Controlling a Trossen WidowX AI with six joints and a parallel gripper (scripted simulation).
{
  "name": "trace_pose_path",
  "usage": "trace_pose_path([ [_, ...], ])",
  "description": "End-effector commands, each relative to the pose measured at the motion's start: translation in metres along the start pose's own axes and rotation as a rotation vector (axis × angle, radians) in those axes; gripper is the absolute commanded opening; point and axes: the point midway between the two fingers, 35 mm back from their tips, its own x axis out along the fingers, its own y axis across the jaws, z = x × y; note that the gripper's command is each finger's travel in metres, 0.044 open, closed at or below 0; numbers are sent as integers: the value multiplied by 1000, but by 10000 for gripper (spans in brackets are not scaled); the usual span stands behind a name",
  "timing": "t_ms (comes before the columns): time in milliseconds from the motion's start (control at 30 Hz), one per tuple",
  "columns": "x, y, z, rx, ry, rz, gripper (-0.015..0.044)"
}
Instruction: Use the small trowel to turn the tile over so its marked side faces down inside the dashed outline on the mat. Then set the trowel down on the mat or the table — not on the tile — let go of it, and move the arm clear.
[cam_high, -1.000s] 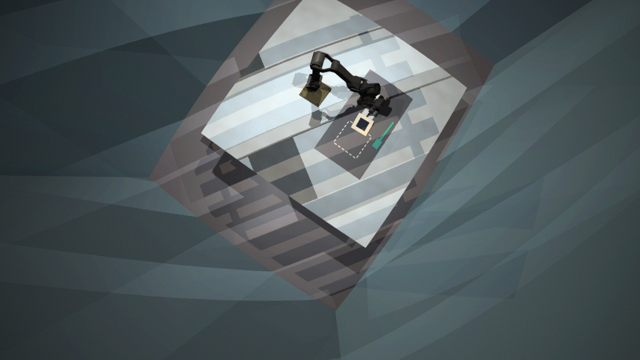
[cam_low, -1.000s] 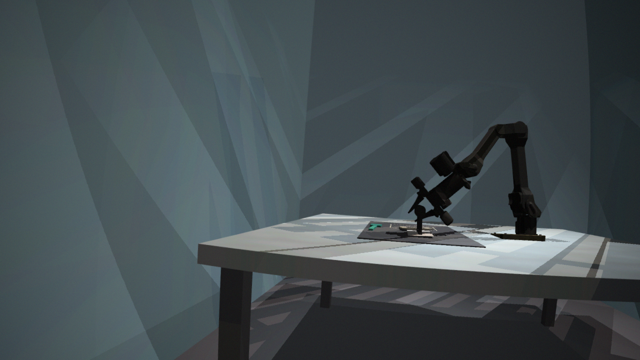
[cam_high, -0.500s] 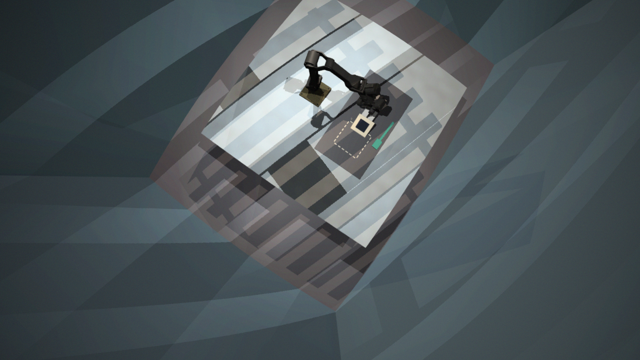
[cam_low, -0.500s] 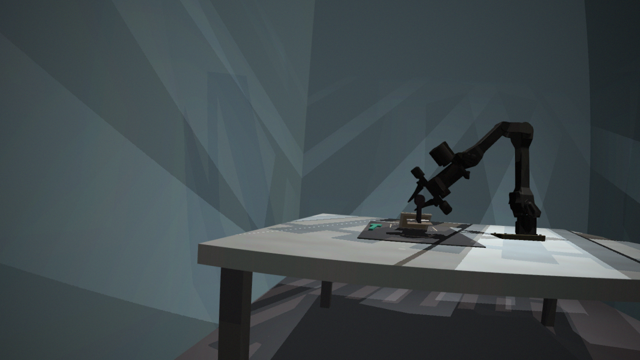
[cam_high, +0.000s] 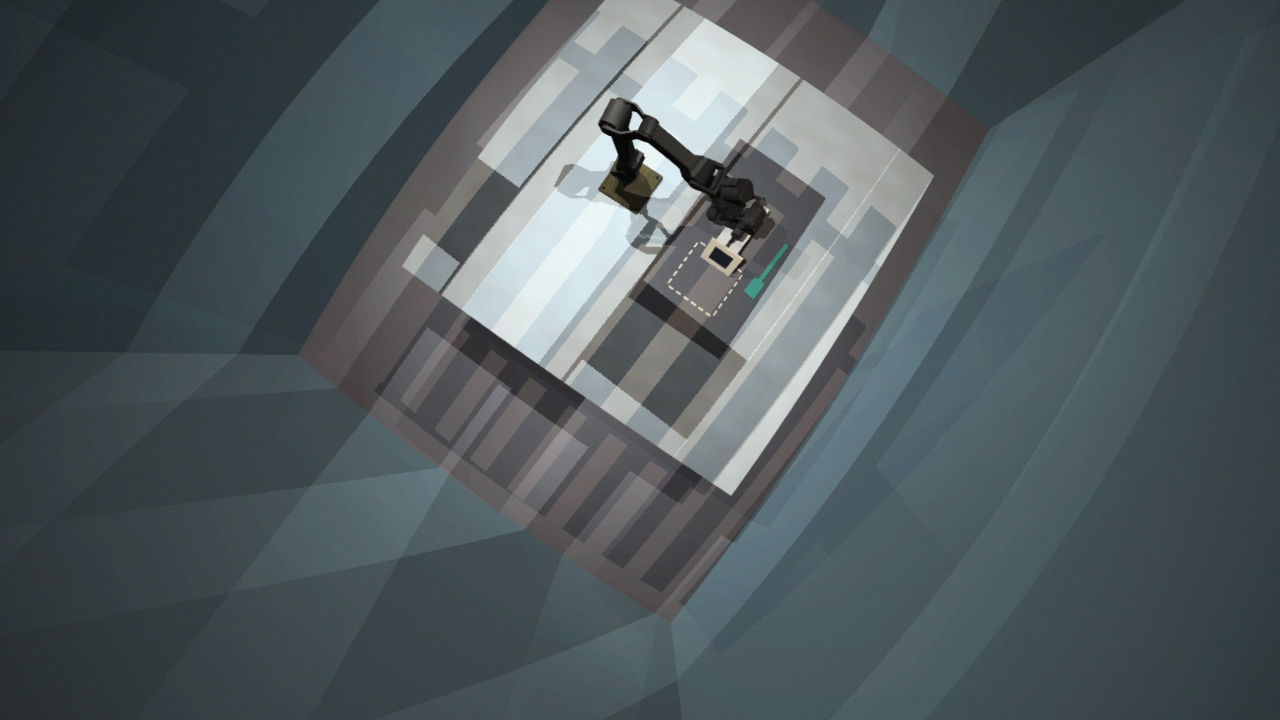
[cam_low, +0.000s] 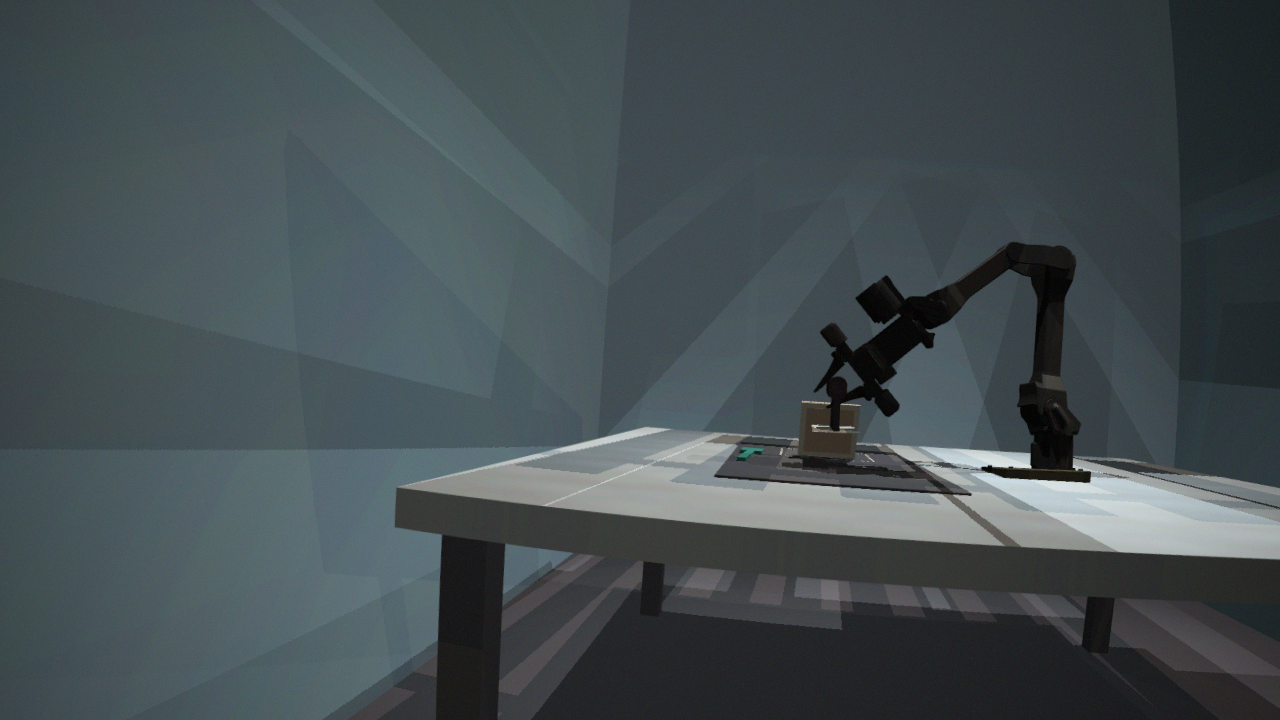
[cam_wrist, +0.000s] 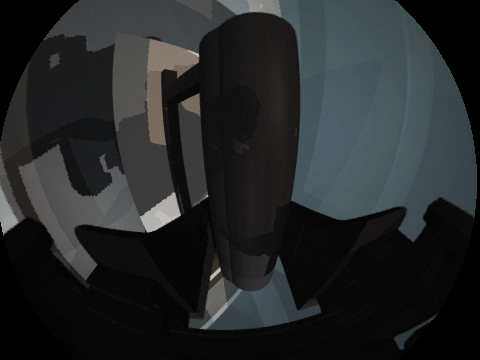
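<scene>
My gripper is shut on a dark trowel, whose thick handle fills the middle of the wrist view. In the side view the trowel reaches down from the gripper to the cream tile. The tile stands tipped up steeply on one edge on the dark mat. From above, the tile shows its dark marked square and sits at the far corner of the dashed outline. I cannot see the trowel's blade clearly.
A teal flat tool lies on the mat beside the outline, away from the gripper; it also shows in the side view. The arm's base stands on the table to the left of the mat as seen from above. The table's edge is close beyond the mat.
</scene>
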Motion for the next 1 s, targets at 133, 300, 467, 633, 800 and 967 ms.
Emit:
trace_pose_path([
  [133, -2, -5, -24, -1, 0, -23, 0],
  [300, -1, -4, -29, -1, 0, -23, 0],
  [467, -5, -9, -16, 7, 0, -21, 0],
  [633, -14, -20, 11, 13, -2, -21, 0],
  [800, -21, -26, 31, 3, -3, -23, 0],
  [967, -21, -26, 31, 3, -3, -23, 0],
])
